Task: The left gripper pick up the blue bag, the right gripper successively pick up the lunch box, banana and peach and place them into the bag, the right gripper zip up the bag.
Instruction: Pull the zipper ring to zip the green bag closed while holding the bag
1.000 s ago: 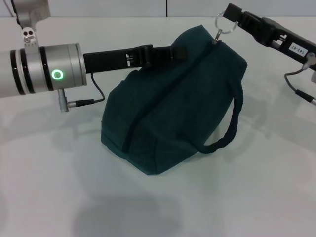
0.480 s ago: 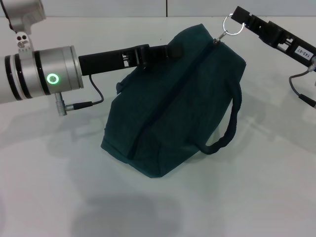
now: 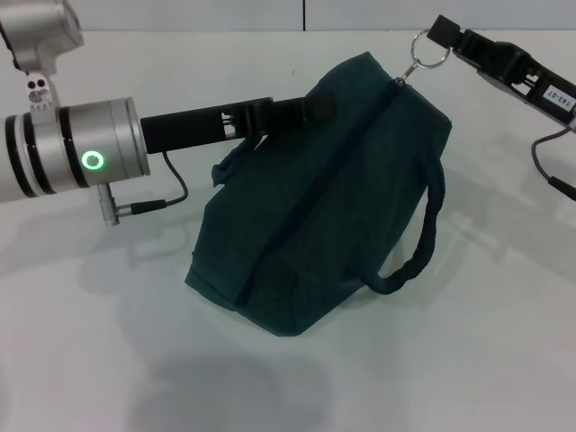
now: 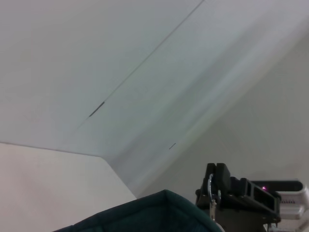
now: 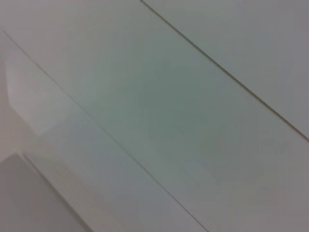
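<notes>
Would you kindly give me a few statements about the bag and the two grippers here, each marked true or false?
1. The right gripper holds the metal ring of the zip pull. True.
2. The blue bag gapes wide open along its top. False: the zip line looks closed up to the pull.
3. The left gripper is at the bag's upper edge. True.
4. A banana lies on the table beside the bag. False: no fruit shows.
5. One bag handle hangs loose on the robot's right side. True.

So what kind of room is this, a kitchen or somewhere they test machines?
Probably a robot test room, not a kitchen: a bare white table, plain pale wall panels, and only a dark teal bag held between the left gripper and right gripper.
</notes>
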Controlling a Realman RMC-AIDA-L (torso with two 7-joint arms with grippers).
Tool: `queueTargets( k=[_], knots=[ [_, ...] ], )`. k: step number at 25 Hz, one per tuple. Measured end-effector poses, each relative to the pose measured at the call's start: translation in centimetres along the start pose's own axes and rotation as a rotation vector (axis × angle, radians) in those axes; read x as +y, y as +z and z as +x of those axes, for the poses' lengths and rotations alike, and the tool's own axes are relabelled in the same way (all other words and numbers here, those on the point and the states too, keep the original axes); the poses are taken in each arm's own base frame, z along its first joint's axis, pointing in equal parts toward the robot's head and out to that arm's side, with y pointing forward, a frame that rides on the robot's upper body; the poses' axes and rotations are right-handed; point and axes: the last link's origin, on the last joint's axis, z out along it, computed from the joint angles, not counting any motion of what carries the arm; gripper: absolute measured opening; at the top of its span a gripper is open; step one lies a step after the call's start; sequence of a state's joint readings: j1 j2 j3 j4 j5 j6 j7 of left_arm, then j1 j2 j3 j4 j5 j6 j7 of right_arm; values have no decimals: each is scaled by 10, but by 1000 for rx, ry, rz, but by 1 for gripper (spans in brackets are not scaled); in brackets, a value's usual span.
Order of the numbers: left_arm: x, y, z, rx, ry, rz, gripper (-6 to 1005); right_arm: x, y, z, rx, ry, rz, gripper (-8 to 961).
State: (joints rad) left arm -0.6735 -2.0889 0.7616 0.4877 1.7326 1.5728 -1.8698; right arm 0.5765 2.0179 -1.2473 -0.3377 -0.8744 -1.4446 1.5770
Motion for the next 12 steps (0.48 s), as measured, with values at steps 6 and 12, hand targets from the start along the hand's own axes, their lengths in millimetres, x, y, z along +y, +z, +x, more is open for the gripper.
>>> queueTargets(
  k=[6,12],
  knots=[
    [3,0,-2,-5,20,-20,60,-4,-5,4,1,66,24,42],
    [7,-1,-7,-5,56,-52,59,-12,-11,9,-3,185,78,42]
  ],
)
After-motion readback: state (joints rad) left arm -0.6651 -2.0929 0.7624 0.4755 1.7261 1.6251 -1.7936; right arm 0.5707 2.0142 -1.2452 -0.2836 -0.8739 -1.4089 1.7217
